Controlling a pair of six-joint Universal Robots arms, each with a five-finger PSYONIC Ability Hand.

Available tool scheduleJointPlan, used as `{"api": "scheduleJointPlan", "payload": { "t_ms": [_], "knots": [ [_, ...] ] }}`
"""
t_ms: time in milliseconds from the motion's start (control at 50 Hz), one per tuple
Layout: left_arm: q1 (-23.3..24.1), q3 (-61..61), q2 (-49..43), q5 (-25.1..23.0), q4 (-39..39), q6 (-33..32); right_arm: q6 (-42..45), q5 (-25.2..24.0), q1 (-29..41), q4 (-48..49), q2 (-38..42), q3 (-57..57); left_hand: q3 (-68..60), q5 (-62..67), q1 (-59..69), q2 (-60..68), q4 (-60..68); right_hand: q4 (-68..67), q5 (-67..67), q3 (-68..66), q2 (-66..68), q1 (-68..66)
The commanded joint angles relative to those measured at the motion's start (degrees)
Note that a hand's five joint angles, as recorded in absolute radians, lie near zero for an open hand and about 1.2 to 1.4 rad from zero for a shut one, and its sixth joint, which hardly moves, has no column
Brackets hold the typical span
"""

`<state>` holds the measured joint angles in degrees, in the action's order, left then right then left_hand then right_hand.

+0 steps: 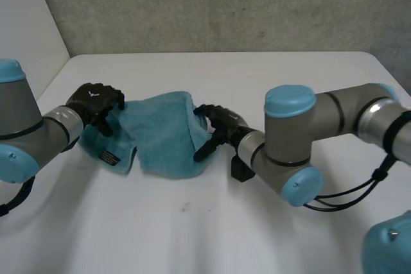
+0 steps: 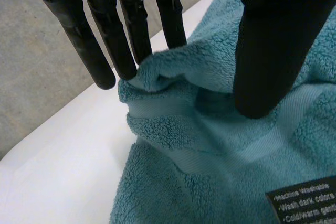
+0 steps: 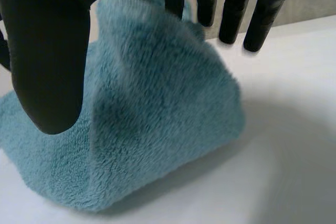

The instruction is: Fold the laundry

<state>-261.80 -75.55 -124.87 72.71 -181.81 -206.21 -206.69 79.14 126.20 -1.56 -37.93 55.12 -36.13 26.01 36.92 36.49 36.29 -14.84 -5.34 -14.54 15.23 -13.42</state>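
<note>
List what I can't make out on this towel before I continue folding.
- Care label: left wrist view, text cut off by the picture edge; head view, too small to read.
- Towel corners: head view, tucked under its own folds.
- Towel edge by the right hand: right wrist view, covered by its thumb.

Left arm (image 1: pixel 29 134) enters from left, forearm angled inward. Left hand (image 1: pixel 96 102) palm down, straight fingers and thumb pinching fold of towel (image 1: pixel 164 139). Right arm (image 1: pixel 302 136) bent at elbow, forearm reaching toward middle. Right hand (image 1: pixel 219 128) fingers and thumb pinching towel's raised edge.
</note>
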Motion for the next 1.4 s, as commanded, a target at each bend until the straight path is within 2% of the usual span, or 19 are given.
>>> {"api": "scheduleJointPlan", "payload": {
  "t_ms": [20, 60, 140, 200, 320, 340, 400, 500, 660, 720, 740, 760, 800, 900, 1000, 1120, 1280, 1300, 1400],
  "knots": [
    [0.5, -0.3, 0.0, 0.1, -2.2, -0.3, 1.1, 1.0, 0.3, 0.1, 2.2, -4.8, -35.9, 36.1, 35.1, 35.6, 35.8, -65.0, -64.5, -65.3, 64.6, -66.4],
    [1.2, -0.2, 0.4, 0.2, -3.7, -0.2, 1.8, 2.0, -0.1, 0.2, 1.3, -7.1, -43.9, 44.0, 43.1, 43.5, 43.7, -65.2, -64.7, -65.5, 64.8, -66.6],
    [3.0, 1.4, 2.5, 1.1, -7.7, 0.5, 4.9, 4.8, -0.6, 0.2, -1.5, -11.4, -43.9, 44.0, 43.1, 43.5, 43.7, -65.2, -64.7, -65.5, 64.8, -66.6],
    [4.9, 2.9, 5.8, 3.2, -11.2, 2.1, 12.4, 7.9, -3.1, 2.6, -8.1, -17.4, -43.9, 44.0, 43.1, 43.5, 43.7, -65.2, -64.7, -65.5, 64.8, -66.6],
    [8.6, 2.6, 14.8, 11.3, -19.4, 13.5, 19.6, 8.8, -4.6, 8.9, -12.4, -20.2, -43.9, 44.0, 43.1, 43.5, 43.7, -65.2, -64.7, -65.5, 64.8, -66.6],
    [9.1, 1.1, 17.5, 13.6, -20.7, 16.8, 23.0, 8.4, -4.7, 13.6, -15.3, -18.8, -43.9, 44.0, 43.1, 43.5, 43.7, -65.2, -64.7, -65.5, 64.8, -66.6],
    [9.8, -5.1, 22.4, 16.0, -22.2, 20.9, 24.7, 8.1, -4.6, 14.6, -17.3, -15.5, -43.9, 44.0, 43.1, 43.5, 43.7, -65.2, -64.7, -65.5, 64.8, -66.6],
    [11.8, -18.7, 28.0, 16.2, -22.2, 21.7, 27.8, 5.8, -4.5, 14.4, -21.6, -2.5, -43.9, 44.0, 43.1, 43.5, 43.7, -65.2, -64.7, -65.5, 64.8, -66.6],
    [21.2, -34.8, 29.7, 16.4, -19.3, 22.3, 35.5, 4.1, -4.9, 12.9, -23.0, 13.2, -43.9, 44.0, 43.1, 43.5, 43.7, -65.2, -64.7, -65.5, 64.8, -66.6],
    [24.2, -37.7, 29.6, 16.6, -13.2, 23.2, 38.1, 4.1, -5.3, 11.4, -23.6, 16.1, -29.0, 29.1, 28.2, 28.6, 28.8, -65.2, -64.7, -65.5, 64.8, -66.6],
    [24.4, -37.7, 29.6, 16.6, -11.7, 23.7, 39.3, 3.9, -5.4, 10.4, -24.6, 17.8, -19.6, 19.7, 18.8, 19.2, 19.4, -65.2, -64.7, -65.5, 64.8, -66.6],
    [24.6, -37.4, 29.7, 16.6, -8.7, 24.8, 39.8, 3.7, -5.4, 9.8, -25.3, 18.8, 1.8, -1.7, -2.6, -2.2, -2.0, -65.2, -64.7, -65.5, 64.8, -66.6],
    [24.3, -36.5, 29.8, 16.6, -5.8, 25.8, 40.7, 3.7, -5.4, 8.9, -26.5, 20.5, 15.4, -15.3, -16.2, -15.8, -15.6, -65.2, -64.7, -65.5, 64.8, -66.6],
    [23.5, -31.2, 30.0, 16.5, -0.9, 26.7, 41.6, 2.3, -5.5, 8.6, -29.3, 26.1, 20.9, -20.7, -21.7, -21.2, -21.0, -65.2, -64.7, -65.5, 64.8, -66.6],
    [18.4, -24.2, 30.0, 16.2, -2.6, 25.9, 41.7, 0.1, -5.7, 8.5, -31.7, 29.8, 20.9, -20.7, -21.7, -21.2, -21.0, -65.2, -64.7, -65.5, 64.8, -66.6],
    [17.5, -17.0, 23.5, 13.3, -6.6, 25.8, 43.0, -6.3, -5.9, 10.1, -37.1, 36.7, 20.7, -20.6, -21.5, -21.1, -20.9, -65.2, -64.7, -65.5, 64.8, -66.6],
    [17.4, -4.6, 8.3, -0.4, -3.6, 25.9, 44.4, -15.5, -7.9, 15.4, -45.3, 44.6, 20.7, -20.6, -21.5, -21.1, -20.9, -65.2, -64.7, -65.5, 64.8, -66.6],
    [17.3, -2.3, 5.5, -3.4, -2.0, 25.9, 44.3, -15.9, -8.0, 15.5, -45.9, 45.1, 20.5, -20.4, -21.3, -20.9, -20.7, -65.2, -64.7, -65.5, 64.8, -66.6],
    [17.3, 3.8, -1.4, -9.6, 2.5, 25.8, 44.0, -15.9, -9.0, 15.4, -48.5, 46.0, 18.0, -17.9, -18.8, -18.4, -18.2, -65.2, -64.7, -65.5, 64.8, -66.6]
  ]
}}
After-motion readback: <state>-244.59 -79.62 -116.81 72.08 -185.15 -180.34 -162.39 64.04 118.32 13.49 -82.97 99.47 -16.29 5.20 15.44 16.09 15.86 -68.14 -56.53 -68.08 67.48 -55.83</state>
